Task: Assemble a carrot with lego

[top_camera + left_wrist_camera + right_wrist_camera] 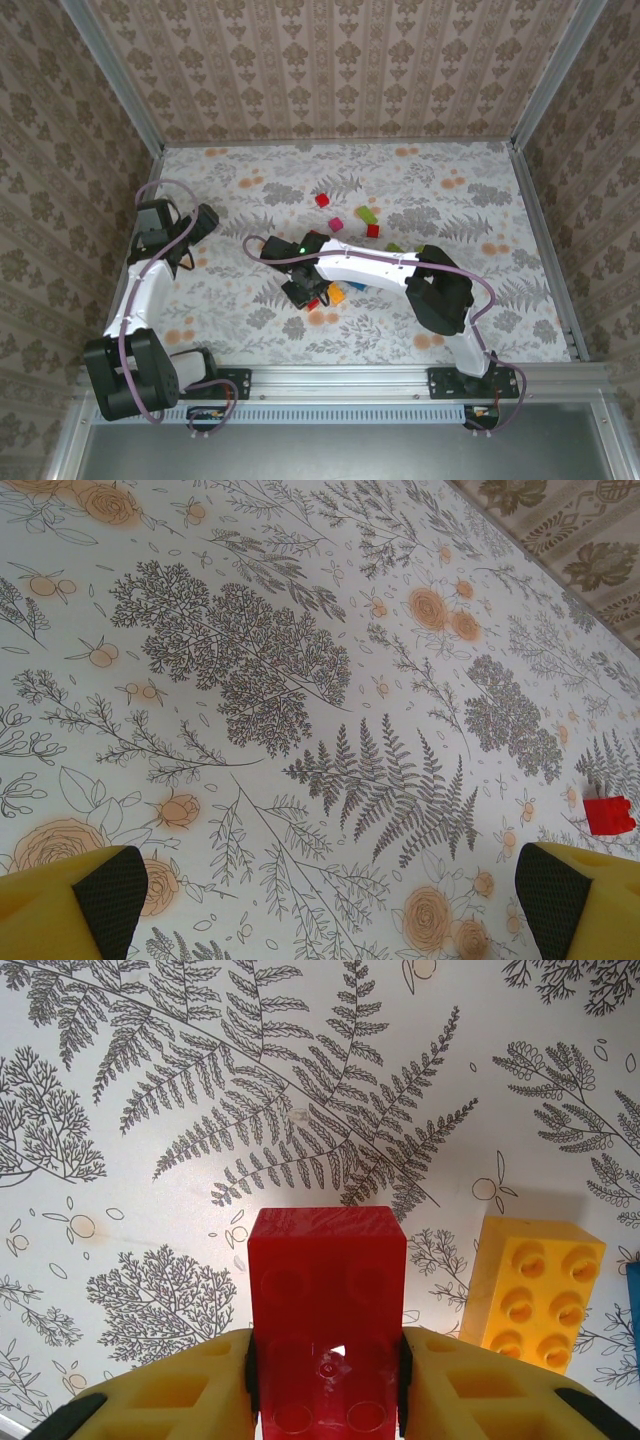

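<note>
Red brick (327,1260), likely rigid and slick, clenched across its flanks by the right claw (325,1370), beside the orange brick (535,1290).

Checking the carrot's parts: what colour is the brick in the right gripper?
Red brick, best in the right wrist view.

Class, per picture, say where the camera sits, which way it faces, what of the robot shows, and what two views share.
Top external: above, behind the left arm and right arm, both in view, facing down at the table.
Left wrist: on the left arm, slanting across the table toward a wall; left jaws open.
Right wrist: on the right arm, facing down; right jaws shut on a red brick.
Shared by top and right wrist: that red brick, an orange brick.
</note>
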`<state>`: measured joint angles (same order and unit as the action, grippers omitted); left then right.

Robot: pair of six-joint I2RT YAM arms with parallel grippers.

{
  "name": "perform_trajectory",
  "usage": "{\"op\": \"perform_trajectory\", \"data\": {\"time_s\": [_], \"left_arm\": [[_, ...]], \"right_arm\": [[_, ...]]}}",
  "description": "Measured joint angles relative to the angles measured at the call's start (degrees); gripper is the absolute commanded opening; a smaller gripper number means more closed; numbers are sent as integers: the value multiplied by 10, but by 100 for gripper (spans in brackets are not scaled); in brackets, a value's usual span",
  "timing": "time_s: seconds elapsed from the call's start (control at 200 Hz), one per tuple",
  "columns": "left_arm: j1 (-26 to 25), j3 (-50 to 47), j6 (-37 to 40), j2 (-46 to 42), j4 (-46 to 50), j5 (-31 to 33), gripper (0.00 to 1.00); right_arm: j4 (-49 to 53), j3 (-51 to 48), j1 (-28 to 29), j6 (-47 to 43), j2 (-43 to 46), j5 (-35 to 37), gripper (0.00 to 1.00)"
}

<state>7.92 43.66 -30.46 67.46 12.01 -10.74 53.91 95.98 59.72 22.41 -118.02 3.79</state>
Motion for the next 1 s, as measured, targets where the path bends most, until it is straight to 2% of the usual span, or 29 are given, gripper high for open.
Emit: {"op": "perform_trajectory", "data": {"time_s": [1.0], "left_arm": [[0,0,0,0,0,0,99]], "right_arm": [[-16,-33,-3,-2,20,-22,36]]}}
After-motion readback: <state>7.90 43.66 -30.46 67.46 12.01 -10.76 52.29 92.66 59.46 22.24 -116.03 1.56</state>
